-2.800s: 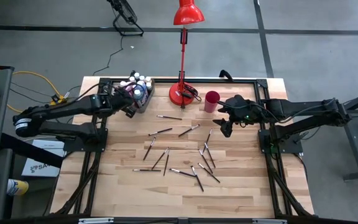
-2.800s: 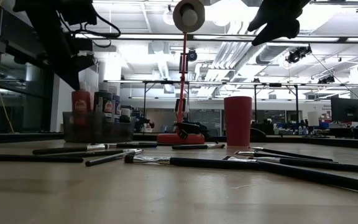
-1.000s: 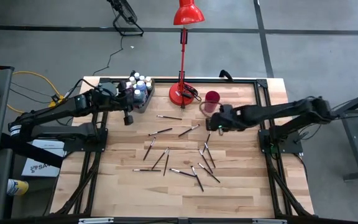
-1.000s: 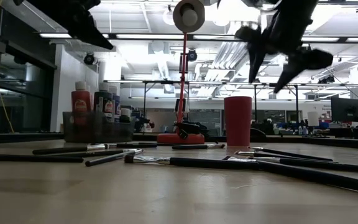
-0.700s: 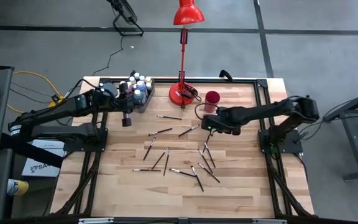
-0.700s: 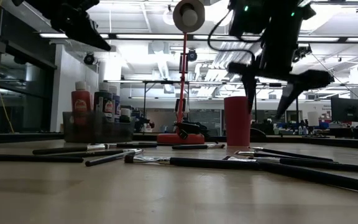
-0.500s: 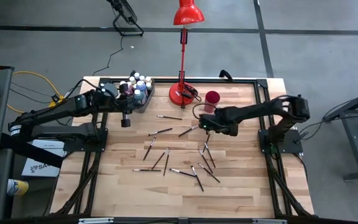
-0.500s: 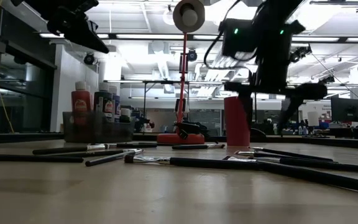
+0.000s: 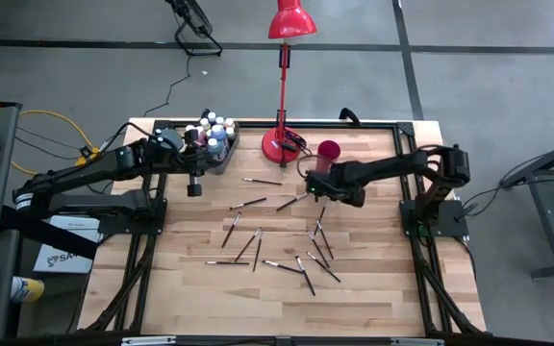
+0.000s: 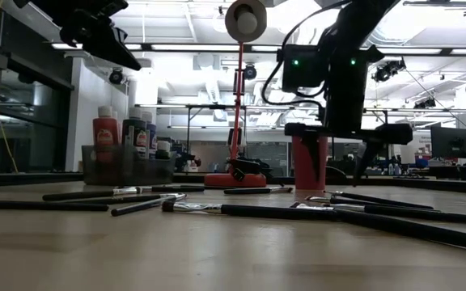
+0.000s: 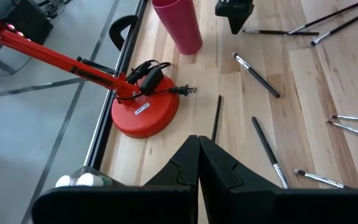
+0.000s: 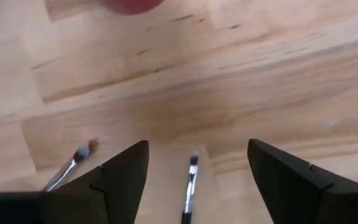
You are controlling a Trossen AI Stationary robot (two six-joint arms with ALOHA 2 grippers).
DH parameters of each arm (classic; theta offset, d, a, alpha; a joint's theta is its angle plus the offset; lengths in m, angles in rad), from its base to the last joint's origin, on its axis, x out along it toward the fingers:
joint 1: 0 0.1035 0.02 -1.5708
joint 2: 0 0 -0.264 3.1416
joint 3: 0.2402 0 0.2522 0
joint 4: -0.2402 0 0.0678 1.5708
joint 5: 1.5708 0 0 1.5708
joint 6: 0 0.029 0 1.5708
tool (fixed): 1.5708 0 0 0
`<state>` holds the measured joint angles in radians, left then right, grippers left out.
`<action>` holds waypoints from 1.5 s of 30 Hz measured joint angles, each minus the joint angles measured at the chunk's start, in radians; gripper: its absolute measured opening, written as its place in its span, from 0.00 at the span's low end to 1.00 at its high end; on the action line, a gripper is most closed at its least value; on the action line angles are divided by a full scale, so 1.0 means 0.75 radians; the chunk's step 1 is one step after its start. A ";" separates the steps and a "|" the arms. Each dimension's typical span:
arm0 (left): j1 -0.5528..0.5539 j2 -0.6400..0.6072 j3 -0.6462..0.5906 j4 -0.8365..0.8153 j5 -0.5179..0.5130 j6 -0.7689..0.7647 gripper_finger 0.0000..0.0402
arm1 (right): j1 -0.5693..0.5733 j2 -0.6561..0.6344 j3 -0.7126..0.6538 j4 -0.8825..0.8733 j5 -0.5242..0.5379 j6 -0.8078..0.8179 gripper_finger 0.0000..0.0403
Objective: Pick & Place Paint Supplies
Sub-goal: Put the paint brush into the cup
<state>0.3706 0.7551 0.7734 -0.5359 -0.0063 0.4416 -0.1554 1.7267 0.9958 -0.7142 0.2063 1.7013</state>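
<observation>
Right fingers [image 12: 194, 174] spread wide, now lowered astride a brush [image 12: 190, 186] near the cup [image 9: 328, 152], bench's far edge | left fingers [image 11: 197, 165] shut, empty | pinch next.

Red lamp [image 9: 283, 146], dark red cup [image 9: 328, 154], black-handled brushes [image 9: 257, 203], pale wood table [image 9: 373, 288].

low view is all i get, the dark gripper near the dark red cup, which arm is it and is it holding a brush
Observer: It is the right gripper, open and empty; a thin dark-handled paintbrush lies on the wood between its fingers.
Operator: where's the other one
Observer: The left gripper hangs shut and empty beside the translucent grey bin of white-capped paint bottles.
Operator: brushes in the cup yet
Observer: From above, none show in the dark red cup.
</observation>
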 joint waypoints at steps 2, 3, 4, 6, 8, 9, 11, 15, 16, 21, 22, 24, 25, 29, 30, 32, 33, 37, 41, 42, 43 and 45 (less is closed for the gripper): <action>0.000 0.000 0.000 -0.007 0.000 0.000 0.00 | -0.009 0.000 0.000 -0.008 0.000 0.000 0.66; 0.000 0.000 0.000 -0.011 0.000 0.002 0.00 | -0.012 0.000 0.000 -0.006 0.000 0.000 0.66; 0.000 0.000 0.000 -0.014 0.000 0.004 0.00 | -0.012 0.000 0.000 -0.003 -0.001 0.001 0.66; 0.000 0.000 0.000 -0.026 -0.001 0.009 0.00 | -0.012 0.000 0.000 -0.005 -0.008 0.003 0.66; 0.000 0.000 0.000 -0.028 -0.001 0.009 0.00 | -0.012 0.000 0.000 -0.003 -0.031 0.004 0.66; 0.000 0.000 0.000 -0.028 -0.001 0.009 0.00 | -0.010 0.000 0.000 -0.004 -0.044 0.005 0.66; 0.000 0.000 0.000 -0.028 -0.001 0.009 0.00 | -0.001 0.000 0.000 -0.003 -0.045 0.014 0.66; 0.000 0.000 0.000 -0.028 -0.001 0.009 0.00 | 0.007 0.000 0.000 -0.006 -0.032 0.038 0.66; 0.000 0.000 0.000 -0.028 -0.001 0.010 0.00 | 0.007 0.000 0.000 -0.005 -0.034 0.039 0.66; 0.000 0.000 0.000 -0.028 -0.001 0.009 0.00 | 0.009 0.000 0.000 -0.007 -0.034 0.040 0.66; 0.000 0.000 0.000 -0.028 -0.001 0.009 0.00 | 0.009 0.000 0.000 -0.007 -0.035 0.041 0.66; 0.000 0.000 0.000 -0.028 -0.001 0.009 0.00 | 0.009 0.000 0.000 -0.010 -0.035 0.041 0.66; 0.000 0.000 0.000 -0.028 -0.001 0.009 0.00 | 0.009 0.000 0.000 -0.013 -0.035 0.040 0.66; 0.001 0.000 0.000 -0.028 -0.001 0.009 0.00 | 0.009 0.046 0.000 -0.003 -0.084 0.039 0.66; 0.002 0.000 0.000 -0.028 -0.001 0.009 0.00 | 0.009 0.066 0.003 0.005 -0.100 0.037 0.66; 0.003 0.000 0.000 -0.028 -0.001 0.009 0.00 | 0.009 0.095 0.007 0.017 -0.120 0.030 0.66; 0.003 0.000 0.000 -0.028 -0.001 0.009 0.00 | 0.009 0.105 0.008 0.020 -0.131 0.029 0.66; 0.003 0.000 -0.001 -0.028 -0.001 0.009 0.00 | 0.015 0.123 0.006 0.026 -0.115 0.037 0.66; 0.003 -0.001 -0.001 -0.028 -0.002 0.009 0.00 | 0.004 0.124 0.005 0.025 -0.130 0.038 0.66; 0.003 -0.001 -0.001 -0.028 -0.001 0.009 0.00 | 0.002 0.125 0.005 0.026 -0.140 0.038 0.66; 0.003 -0.001 -0.001 -0.028 -0.001 0.009 0.00 | 0.001 0.125 0.005 0.026 -0.144 0.038 0.66; 0.003 -0.001 -0.001 -0.028 -0.001 0.009 0.00 | 0.004 0.125 0.003 0.025 -0.141 0.038 0.63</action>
<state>0.3725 0.7547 0.7731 -0.5571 -0.0071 0.4484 -0.1524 1.8206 0.9981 -0.6952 0.1005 1.7298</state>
